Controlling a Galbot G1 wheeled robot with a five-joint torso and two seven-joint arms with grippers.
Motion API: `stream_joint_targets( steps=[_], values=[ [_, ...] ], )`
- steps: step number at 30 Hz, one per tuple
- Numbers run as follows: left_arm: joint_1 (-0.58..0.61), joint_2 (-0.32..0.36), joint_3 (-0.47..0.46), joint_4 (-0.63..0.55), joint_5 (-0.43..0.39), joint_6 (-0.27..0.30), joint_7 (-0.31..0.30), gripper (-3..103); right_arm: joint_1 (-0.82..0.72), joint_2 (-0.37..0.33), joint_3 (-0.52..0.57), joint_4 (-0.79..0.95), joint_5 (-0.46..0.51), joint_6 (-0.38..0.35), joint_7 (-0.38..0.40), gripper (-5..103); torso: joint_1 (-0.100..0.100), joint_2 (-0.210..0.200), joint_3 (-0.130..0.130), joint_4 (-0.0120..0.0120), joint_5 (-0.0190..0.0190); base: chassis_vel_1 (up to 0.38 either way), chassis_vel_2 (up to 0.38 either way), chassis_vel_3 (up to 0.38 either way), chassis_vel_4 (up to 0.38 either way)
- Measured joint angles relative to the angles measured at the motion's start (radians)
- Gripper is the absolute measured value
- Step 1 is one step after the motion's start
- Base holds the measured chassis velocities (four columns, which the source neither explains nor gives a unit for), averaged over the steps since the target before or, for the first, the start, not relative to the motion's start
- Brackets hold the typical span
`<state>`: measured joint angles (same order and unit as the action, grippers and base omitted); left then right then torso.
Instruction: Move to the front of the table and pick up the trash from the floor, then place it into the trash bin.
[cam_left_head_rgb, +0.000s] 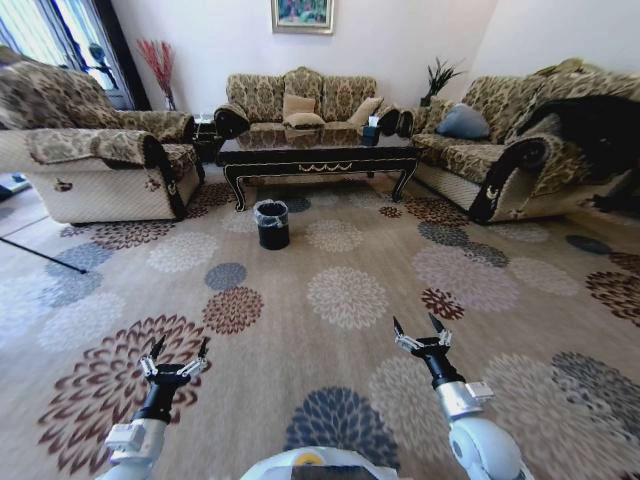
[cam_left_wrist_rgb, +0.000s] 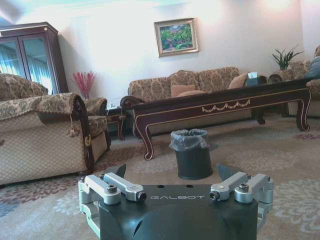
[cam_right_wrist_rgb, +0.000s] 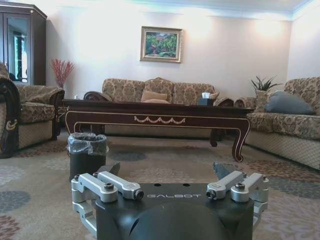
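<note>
Black and plastic-lined, the trash bin (cam_left_head_rgb: 272, 223) stands well ahead before the bench (cam_left_head_rgb: 318, 155), nearer the left pincer (cam_left_head_rgb: 176, 356); the right pincer (cam_left_head_rgb: 421, 333) likewise gapes wide, empty.

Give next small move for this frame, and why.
Probably drive forward toward the long dark glossy wooden table: it and the small round black bin sit well ahead across patterned carpet, while left gripper and right gripper hang open and empty.
</note>
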<state>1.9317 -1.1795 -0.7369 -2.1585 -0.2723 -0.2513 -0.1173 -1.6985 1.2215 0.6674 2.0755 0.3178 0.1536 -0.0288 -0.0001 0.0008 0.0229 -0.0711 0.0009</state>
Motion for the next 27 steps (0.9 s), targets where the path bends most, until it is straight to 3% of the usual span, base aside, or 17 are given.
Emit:
stream_joint_targets(
  steps=[2,4,27],
  values=[
    [-0.001,0.0,0.0,0.0,0.0,0.0,0.0,100,0.001,0.0,0.0,0.0,0.0,0.0,0.0,100,0.0,0.006,0.007,0.0001,-0.0019,0.03,-0.021,-0.006,-0.025],
    [-0.001,0.0,0.0,0.0,0.0,0.0,0.0,100,0.001,0.0,0.0,0.0,0.0,0.0,0.0,100,0.001,0.014,0.015,0.0001,-0.0002,-0.027,0.075,0.044,-0.059],
    [0.0,0.0,0.0,0.0,0.0,0.0,0.0,100,0.001,0.0,0.0,0.0,0.0,0.0,0.0,100,0.011,0.109,0.098,0.0002,-0.0009,-0.015,0.016,0.017,-0.011]
  ],
)
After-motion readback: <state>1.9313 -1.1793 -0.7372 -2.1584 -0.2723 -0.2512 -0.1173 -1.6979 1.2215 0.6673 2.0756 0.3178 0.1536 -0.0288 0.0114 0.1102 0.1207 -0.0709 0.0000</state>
